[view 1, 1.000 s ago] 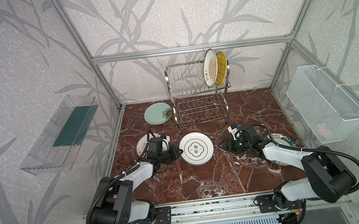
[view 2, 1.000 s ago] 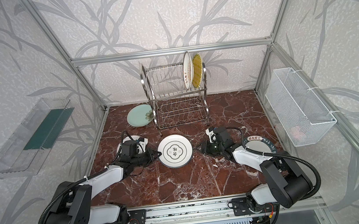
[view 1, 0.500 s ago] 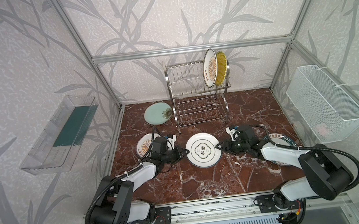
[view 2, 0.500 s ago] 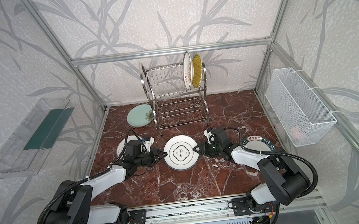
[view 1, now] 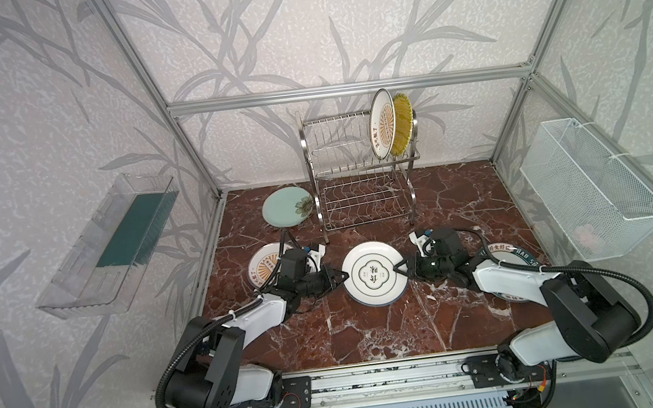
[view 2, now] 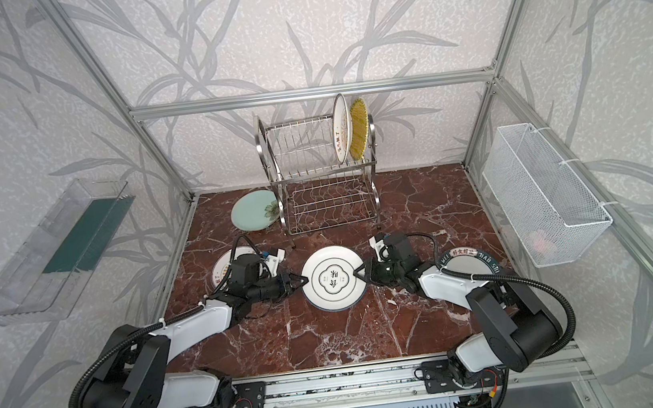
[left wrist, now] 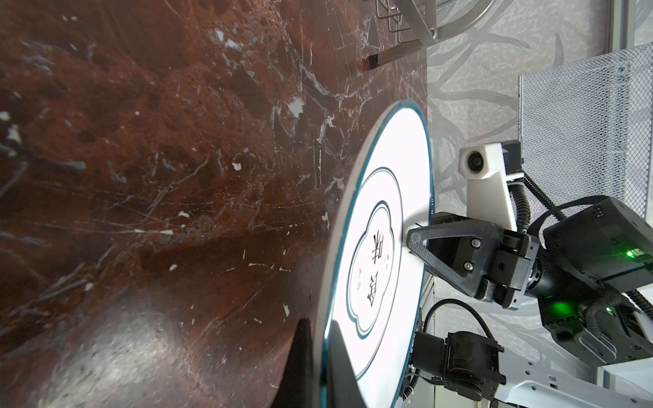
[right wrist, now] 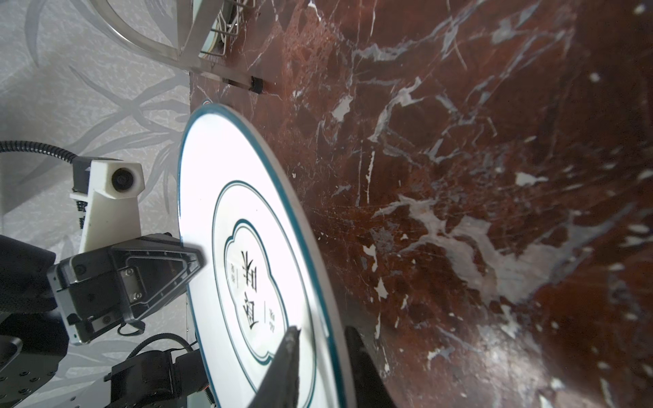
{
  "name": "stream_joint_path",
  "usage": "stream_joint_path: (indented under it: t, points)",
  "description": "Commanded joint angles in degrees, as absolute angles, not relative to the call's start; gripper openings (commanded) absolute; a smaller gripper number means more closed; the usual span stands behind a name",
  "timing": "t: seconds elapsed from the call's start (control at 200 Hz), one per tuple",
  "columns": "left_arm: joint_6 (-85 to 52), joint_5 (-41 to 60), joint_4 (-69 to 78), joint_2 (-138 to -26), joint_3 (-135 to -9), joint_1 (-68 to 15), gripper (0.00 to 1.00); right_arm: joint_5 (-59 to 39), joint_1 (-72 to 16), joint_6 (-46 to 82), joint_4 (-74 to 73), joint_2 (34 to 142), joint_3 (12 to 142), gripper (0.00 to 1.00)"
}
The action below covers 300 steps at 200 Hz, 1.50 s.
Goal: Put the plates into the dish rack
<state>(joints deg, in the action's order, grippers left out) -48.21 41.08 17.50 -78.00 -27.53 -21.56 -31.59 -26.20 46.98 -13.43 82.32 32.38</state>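
Note:
In both top views the white quatrefoil plate [view 1: 374,273] [view 2: 332,278] hangs just above the marble, between the two grippers. My left gripper [view 1: 341,283] [left wrist: 318,323] is shut on its left rim. My right gripper [view 1: 403,268] [right wrist: 321,330] straddles the right rim, one finger over the face and one beneath, with a narrow gap still showing. The dish rack [view 1: 305,153] at the back holds a sunburst plate [view 1: 383,127] and the yellow plate [view 1: 402,127] upright on its top tier. The mint plate [view 1: 286,211], another sunburst plate [view 1: 263,266] and the teal-rimmed plate [view 1: 506,253] lie flat.
A white mesh basket [view 1: 591,191] hangs on the right wall and a clear plastic tray [view 1: 111,242] on the left wall. The rack's front feet [left wrist: 371,63] stand just behind the held plate. My right arm lies over the teal-rimmed plate.
The left gripper has carried the quatrefoil plate rightward. The right gripper has come in to its right rim, and its jaws have narrowed around it.

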Motion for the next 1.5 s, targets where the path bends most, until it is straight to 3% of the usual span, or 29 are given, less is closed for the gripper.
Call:
stream_joint_path:
  t: [0.0,0.35,0.445,0.655,0.78,1.06,1.495]
  points:
    - [-48.78,43.34,21.03,-78.0,-30.1,-21.89,0.0,-32.62,-26.36,46.85,-14.59,82.28,32.88,0.19]
    - [-47.34,41.65,17.06,-77.3,-31.64,-22.08,0.0,-32.79,-26.34,46.93,-14.46,81.23,32.69,0.0]
    - [-46.7,40.48,15.25,-76.65,-31.82,-22.13,0.0,-32.23,-26.25,46.51,-13.55,80.54,32.77,0.0]
    - [-44.21,34.9,7.94,-74.31,-33.25,-22.14,0.24,-32.12,-24.21,46.14,-11.69,78.16,32.19,0.0]
    - [-42.6,29.07,2.54,-72.61,-34.81,-22.1,0.31,-33.12,-22.06,45.42,-10.24,76.72,31.99,0.0]
    - [-38.57,12.92,1.57,-73.28,-38.91,-21.71,0.37,-33.88,-19.25,43.19,-5.6,72.19,32.29,0.0]
    - [-30.98,-0.82,0.68,-88.84,-55.75,-19.69,0.41,-30.81,-16.59,39.8,4.39,59.47,30.77,0.0]
